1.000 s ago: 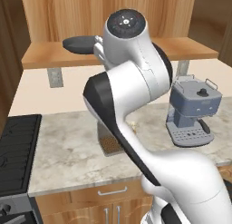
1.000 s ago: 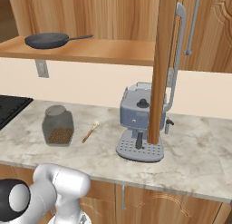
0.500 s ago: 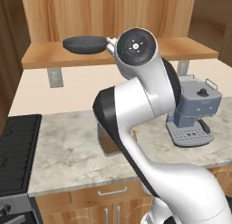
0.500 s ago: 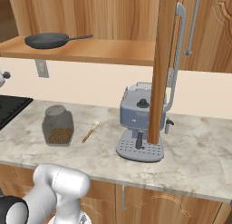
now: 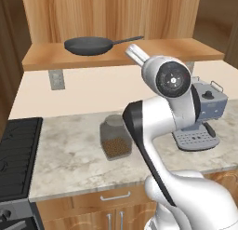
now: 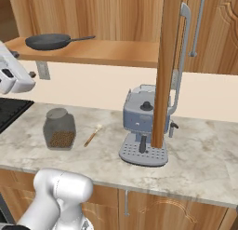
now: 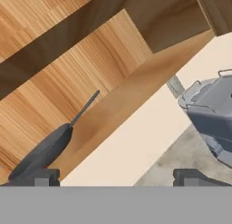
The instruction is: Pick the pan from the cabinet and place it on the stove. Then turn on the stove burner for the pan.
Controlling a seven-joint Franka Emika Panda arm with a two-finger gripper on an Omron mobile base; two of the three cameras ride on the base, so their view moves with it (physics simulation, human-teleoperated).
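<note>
One round, shallow dark-grey frying pan (image 5: 89,45) with a long thin handle lies flat on the open bottom shelf of the brown wooden wall cabinet (image 5: 139,53), towards the shelf's left end, its handle pointing right along the shelf. From the right base camera the same pan (image 6: 49,41) sits at the far left of the shelf, and the cabinet's right-hand door (image 6: 168,61) stands swung out towards the camera, its long silver bar handle (image 6: 182,57) upright.

Two dark finger tips of the gripper (image 7: 115,177) stand far apart in the hand camera — released, with nothing between them. The pan (image 7: 43,151) lies ahead of them, apart from both tips, close to the left one.

Below the shelf, on the pale marbled stone counter (image 6: 102,154), a glass jar of brown grains with a grey lid (image 6: 59,129) stands upright left of a blue-grey espresso machine (image 6: 142,124), with a small wooden-handled brush (image 6: 92,135) lying between them. At the counter's left end is the black range with ridged grates (image 5: 16,154), well apart from the pan.
</note>
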